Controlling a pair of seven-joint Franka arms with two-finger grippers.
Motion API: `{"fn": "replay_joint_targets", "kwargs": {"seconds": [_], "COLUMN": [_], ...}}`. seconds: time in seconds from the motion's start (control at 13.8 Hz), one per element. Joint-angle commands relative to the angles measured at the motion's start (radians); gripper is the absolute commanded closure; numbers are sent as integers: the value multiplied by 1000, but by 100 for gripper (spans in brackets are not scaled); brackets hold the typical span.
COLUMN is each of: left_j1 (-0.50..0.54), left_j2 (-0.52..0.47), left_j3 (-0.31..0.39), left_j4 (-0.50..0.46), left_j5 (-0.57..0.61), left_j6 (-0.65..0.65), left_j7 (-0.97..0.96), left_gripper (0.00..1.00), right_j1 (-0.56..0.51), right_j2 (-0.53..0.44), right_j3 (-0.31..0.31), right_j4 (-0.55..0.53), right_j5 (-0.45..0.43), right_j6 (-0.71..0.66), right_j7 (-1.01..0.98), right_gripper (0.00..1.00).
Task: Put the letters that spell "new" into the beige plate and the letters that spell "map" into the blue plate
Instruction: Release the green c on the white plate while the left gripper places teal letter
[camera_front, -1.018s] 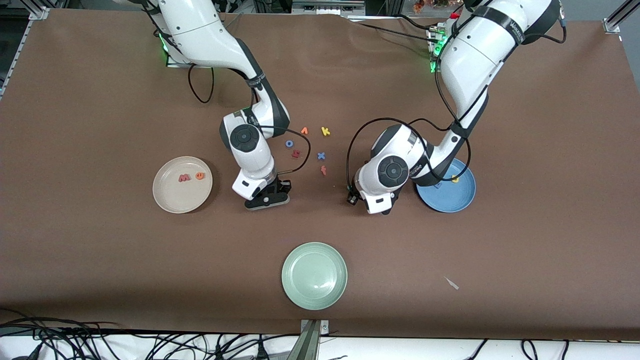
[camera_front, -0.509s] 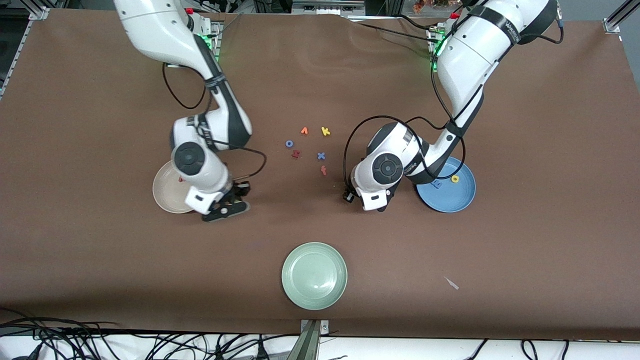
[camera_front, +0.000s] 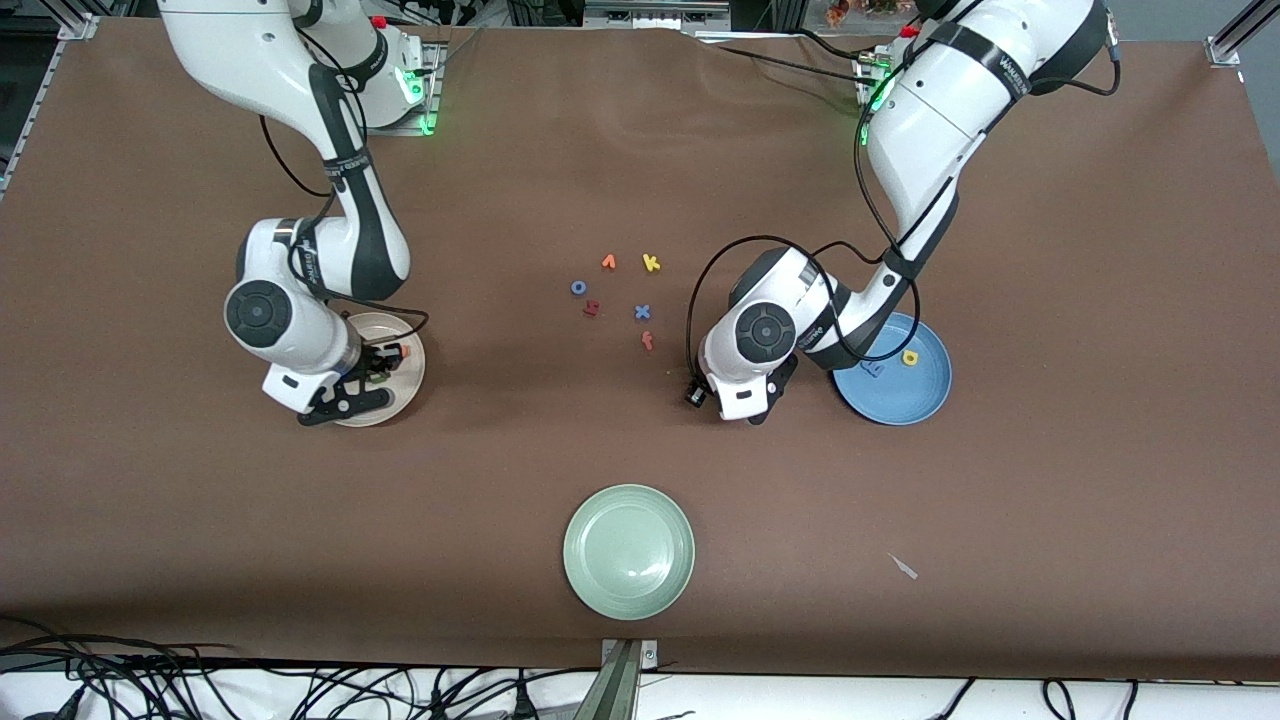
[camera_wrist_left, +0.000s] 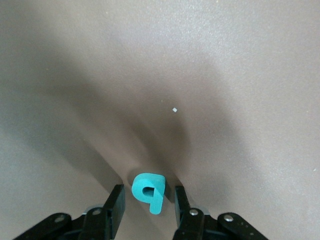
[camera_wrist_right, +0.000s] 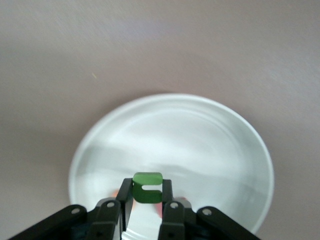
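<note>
Right claw (camera_wrist_right: 145, 202) grips the green n (camera_wrist_right: 147, 187) and hangs over the beige plate (camera_front: 408, 385) — its fingers pinch the letter on both sides. On that plate, close under the claw, a scrap of orange shows; nothing more of it can be made out. Left claw (camera_wrist_left: 145, 205) sits low at the counter (camera_front: 640, 150) with fingers parted on either side of the teal p (camera_wrist_left: 148, 190), not touching it, just beside the blue plate (camera_front: 915, 400) — which carries the blue m (camera_front: 873, 369) and the yellow a (camera_front: 910, 357).
</note>
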Motion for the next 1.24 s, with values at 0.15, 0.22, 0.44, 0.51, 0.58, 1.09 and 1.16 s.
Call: {"fn": "replay_joint_targets", "kwargs": {"seconds": [0.15, 0.22, 0.44, 0.51, 0.58, 1.09, 1.16], "left_j1": [-2, -2, 1, 8, 16, 142, 171], "left_j2": [1, 0, -16, -29, -46, -160, -169], "left_j3": [7, 7, 12, 9, 5, 5, 4], "left_j4": [-7, -7, -4, 9, 15, 32, 30], "left_j5": [38, 38, 48, 85, 117, 125, 125], "left_j6": [6, 3, -44, -105, -150, -410, -458], "left_j7": [2, 2, 5, 5, 7, 361, 446], "left_gripper": [90, 95, 95, 95, 95, 94, 94], "right_j1": [-22, -20, -22, -22, -20, -11, -9], "right_j2": [-54, -54, -55, -57, -58, -67, -72], "right_j3": [-59, -59, -59, -59, -59, -51, -47], "right_j4": [-95, -93, -86, -82, -70, 179, 221], "right_j5": [22, 23, 23, 23, 23, 22, 22], "right_j6": [92, 92, 87, 86, 78, -257, -305], "right_j7": [-178, -175, -169, -164, -164, 65, 91], "right_gripper": [62, 48, 47, 47, 47, 43, 39]}}
